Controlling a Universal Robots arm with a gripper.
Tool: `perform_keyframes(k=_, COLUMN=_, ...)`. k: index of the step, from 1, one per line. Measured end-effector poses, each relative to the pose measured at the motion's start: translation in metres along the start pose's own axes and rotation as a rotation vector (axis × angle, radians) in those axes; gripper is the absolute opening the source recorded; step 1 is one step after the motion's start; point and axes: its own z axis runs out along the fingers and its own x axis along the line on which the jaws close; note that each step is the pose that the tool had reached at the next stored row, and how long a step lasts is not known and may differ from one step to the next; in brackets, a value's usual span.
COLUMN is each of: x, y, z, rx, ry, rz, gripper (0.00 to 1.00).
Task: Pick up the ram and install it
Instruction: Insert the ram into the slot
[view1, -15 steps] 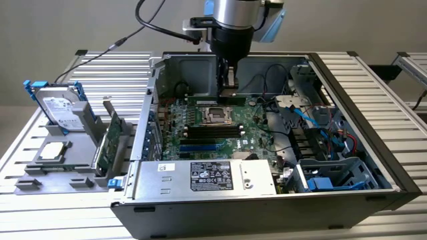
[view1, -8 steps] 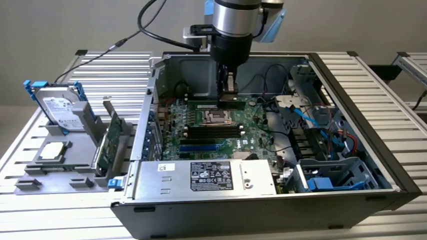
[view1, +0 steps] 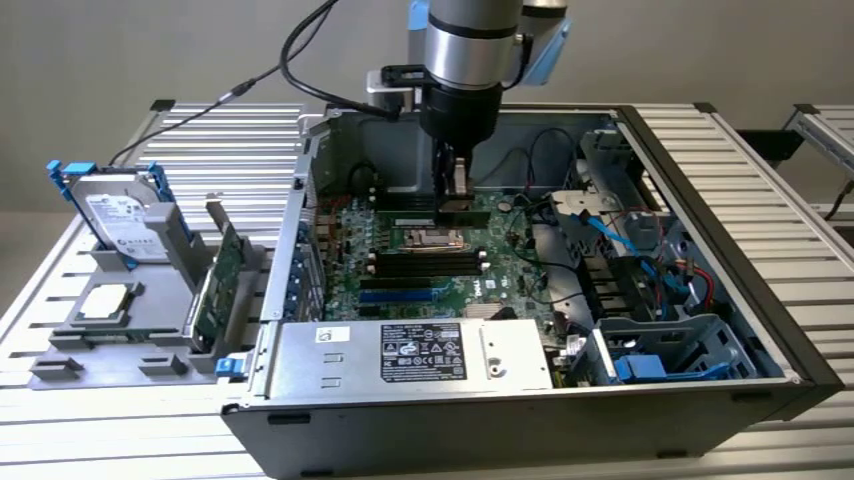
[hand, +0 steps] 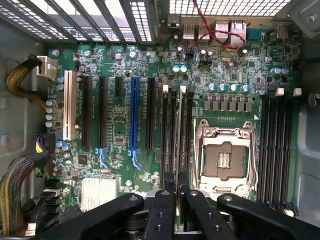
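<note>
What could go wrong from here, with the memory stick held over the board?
1. The gripper holds the memory stick edge-on just above the narrow black slots. If it is slightly off line, it may press onto a slot wall instead of seating.
2. The open processor socket lies right beside those slots, so a slip sideways could strike its exposed contacts.

a silver-and-black cylindrical arm with a black cable and black fingers.
</note>
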Motion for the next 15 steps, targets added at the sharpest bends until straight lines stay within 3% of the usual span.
perform_keyframes(k=11, x=0.000, y=-0.0010, z=0.0199, rx=-0.0001, ry=0.0006, rz=0.000, gripper=0.14)
perform_keyframes(k=15, x=0.005, y=0.0006, z=0.0333, rx=-0.0001, ry=0.0051, rz=0.000, gripper=0.14)
